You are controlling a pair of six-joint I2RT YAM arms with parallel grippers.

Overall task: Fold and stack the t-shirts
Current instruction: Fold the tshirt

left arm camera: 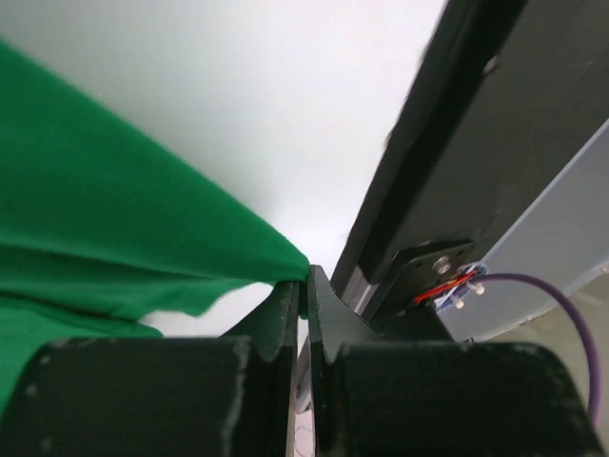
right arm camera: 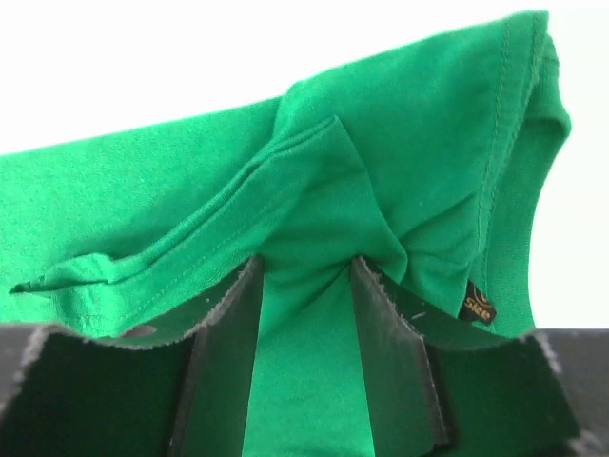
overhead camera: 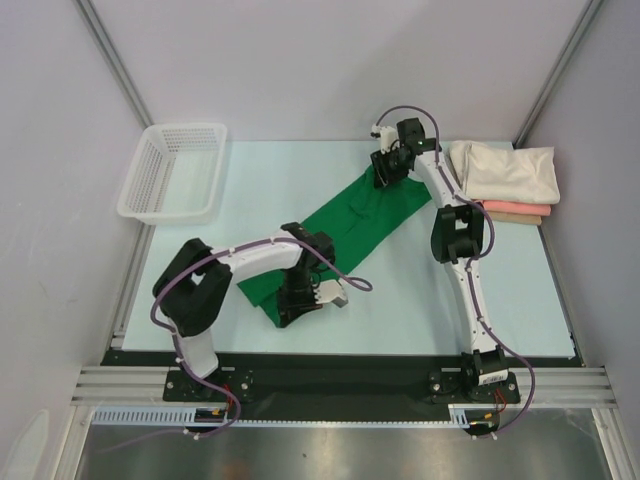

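The green shirt (overhead camera: 362,222) lies stretched in a long diagonal band across the middle of the table (overhead camera: 510,295), running from near the left arm up toward the far right. Its near end is pinched in the left gripper (left arm camera: 304,286), whose fingers are closed almost together on a thin edge of the cloth. Its far end lies bunched under the open fingers of the right gripper (right arm camera: 306,268). These stand a little apart with the cloth lying loose beneath them, and a small sewn label (right arm camera: 479,307) sits just to the right.

Beyond the far end of the green shirt, at the far right corner of the table, a folded cream shirt (overhead camera: 505,172) rests on top of a pink shirt (overhead camera: 515,210).

A white mesh basket (overhead camera: 172,172) stands at the far left corner, well apart from all three shirts, which all lie outside it.
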